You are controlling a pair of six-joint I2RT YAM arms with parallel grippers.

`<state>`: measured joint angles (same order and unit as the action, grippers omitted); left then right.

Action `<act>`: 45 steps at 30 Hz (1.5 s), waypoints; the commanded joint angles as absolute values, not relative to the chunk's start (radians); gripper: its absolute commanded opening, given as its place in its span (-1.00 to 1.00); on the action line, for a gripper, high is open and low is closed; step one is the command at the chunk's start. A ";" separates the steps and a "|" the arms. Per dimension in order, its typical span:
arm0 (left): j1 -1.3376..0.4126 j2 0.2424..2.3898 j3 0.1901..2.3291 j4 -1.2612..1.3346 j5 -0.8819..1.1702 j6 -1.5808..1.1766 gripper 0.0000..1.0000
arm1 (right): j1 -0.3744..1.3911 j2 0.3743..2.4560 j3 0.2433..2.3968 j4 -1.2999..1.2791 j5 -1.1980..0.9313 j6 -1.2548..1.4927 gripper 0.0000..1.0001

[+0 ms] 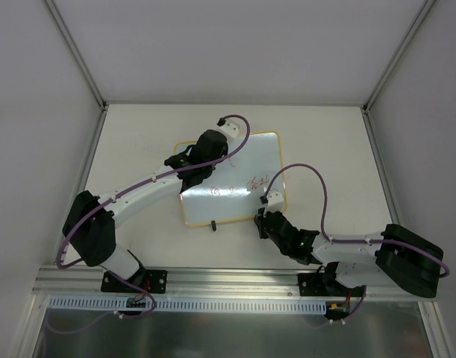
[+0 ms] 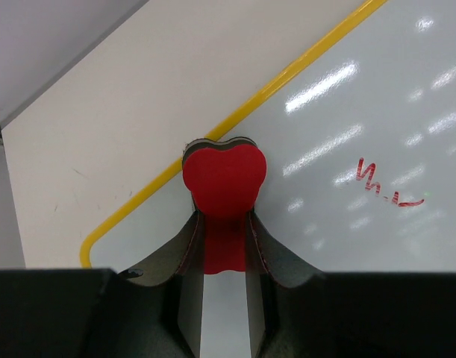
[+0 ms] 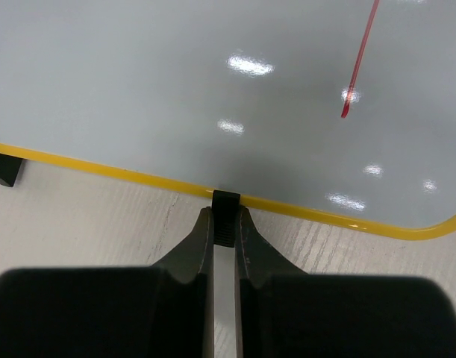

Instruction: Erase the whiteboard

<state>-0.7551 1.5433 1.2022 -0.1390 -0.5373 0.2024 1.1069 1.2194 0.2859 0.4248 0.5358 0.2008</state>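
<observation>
The whiteboard (image 1: 246, 160) lies flat on the table, yellow-framed, with faint red handwriting (image 1: 254, 181). My left gripper (image 1: 211, 142) is over its far left part, shut on a small red heart-shaped block (image 2: 225, 175) that it holds up above the whiteboard (image 2: 347, 112). Red handwriting (image 2: 384, 186) lies to its right. My right gripper (image 1: 262, 218) is at the board's near edge, shut on a black foot (image 3: 226, 201) of the whiteboard (image 3: 175, 89). A red stroke (image 3: 360, 60) shows on the board.
The second black foot (image 1: 213, 225) sticks out from the board's near edge and also shows in the right wrist view (image 3: 2, 168). Pale walls enclose the table (image 1: 138, 134) at the back and on both sides. A metal rail (image 1: 235, 280) runs along the near edge.
</observation>
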 commanded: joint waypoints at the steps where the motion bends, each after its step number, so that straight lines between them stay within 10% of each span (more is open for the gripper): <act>1: -0.730 1.499 1.140 -0.179 -0.574 0.206 -1.00 | 1.112 1.210 0.267 0.414 0.545 0.195 -0.99; 45: -0.937 1.714 1.285 -0.285 -0.509 0.195 -1.00 | 1.112 1.216 0.295 0.380 0.548 0.190 -0.99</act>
<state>-0.9737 1.7092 1.2785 -0.2184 -0.4419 0.1829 1.1065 1.2156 0.2859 0.4191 0.5373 0.2008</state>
